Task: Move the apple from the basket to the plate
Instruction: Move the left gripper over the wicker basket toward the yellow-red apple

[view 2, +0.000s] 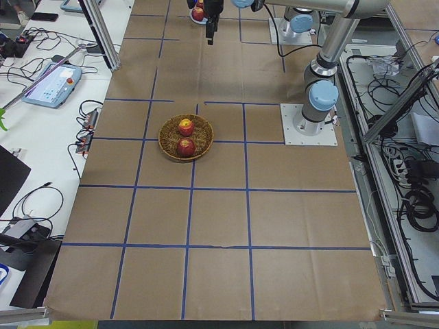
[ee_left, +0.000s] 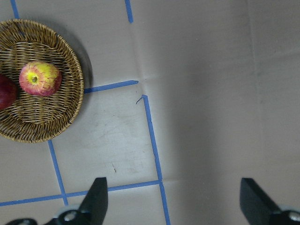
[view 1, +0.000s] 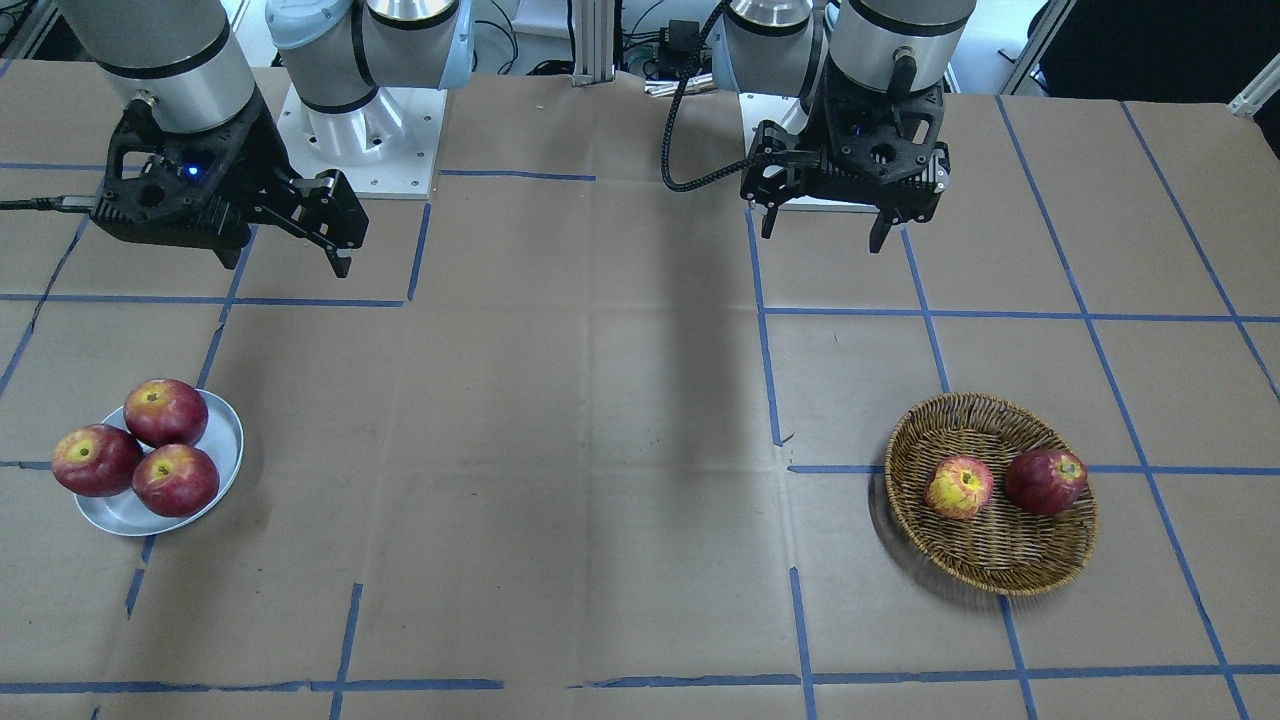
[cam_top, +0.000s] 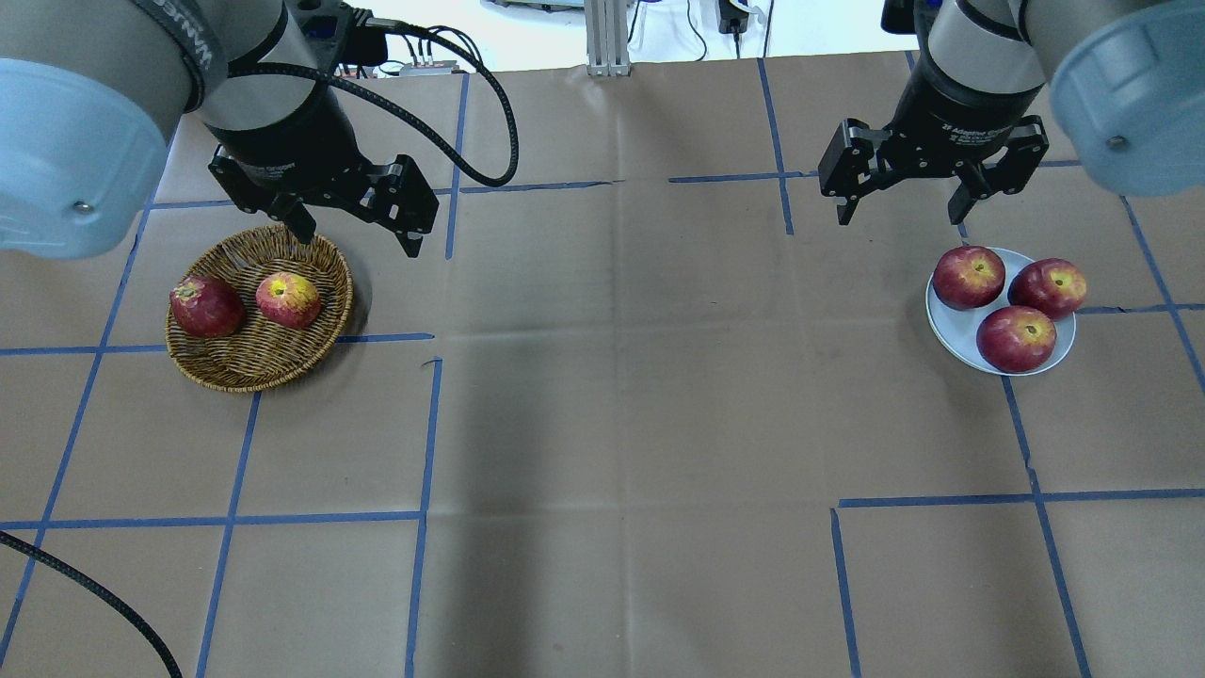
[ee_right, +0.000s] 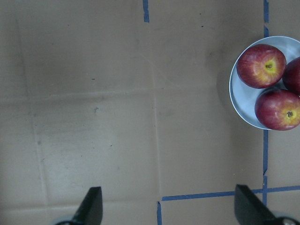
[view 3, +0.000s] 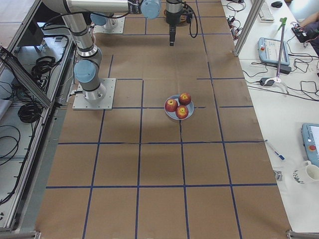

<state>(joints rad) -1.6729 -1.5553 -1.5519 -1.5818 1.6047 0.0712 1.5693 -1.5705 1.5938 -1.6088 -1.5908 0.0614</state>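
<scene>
The yellow-and-red apple [cam_top: 289, 299] lies in the brown wicker basket [cam_top: 226, 373], beside a dark red apple [cam_top: 206, 306]. It also shows in the front view [view 1: 959, 487] and the left wrist view [ee_left: 40, 78]. The grey-white plate [cam_top: 951, 331] holds three dark red apples [cam_top: 1015, 338]. My left gripper [cam_top: 356, 235] is open and empty, held above the table just beyond the basket. My right gripper [cam_top: 902, 209] is open and empty, held above the table beyond the plate [ee_right: 239, 106].
The table is covered in brown paper with blue tape lines [cam_top: 425, 424]. The two arm bases [view 1: 352, 130] stand at the robot's edge. Monitors and cables lie on benches off the table's sides in the side views.
</scene>
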